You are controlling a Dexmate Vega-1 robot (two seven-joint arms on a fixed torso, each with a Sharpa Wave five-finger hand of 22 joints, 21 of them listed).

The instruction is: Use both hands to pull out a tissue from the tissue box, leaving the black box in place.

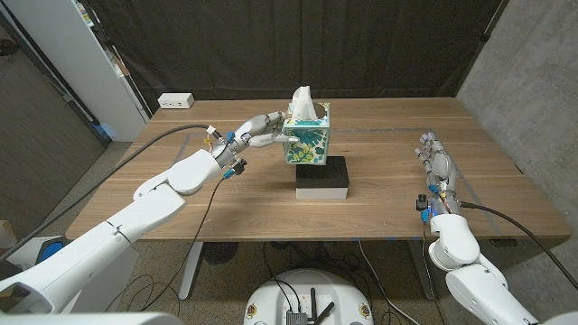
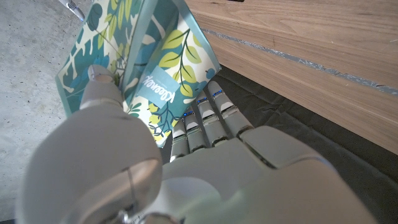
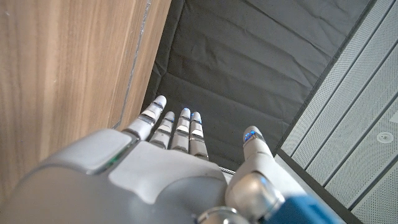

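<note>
My right hand point(image 1: 436, 169) waits nearest me on the table's right side, fingers straight and apart, holding nothing. Further out, my left hand point(image 1: 260, 132) grips the tissue box point(image 1: 307, 137), which is held in the air above the black box point(image 1: 323, 177) near the table's middle, a tissue point(image 1: 302, 101) standing out of its top. I should keep that grip steady (no tilting) while the right comes over and pinches the tissue, pulling straight up. My left wrist view shows thumb and fingers point(image 2: 205, 115) clasping the box's leafy sides; the head view shows the tissue and the base
</note>
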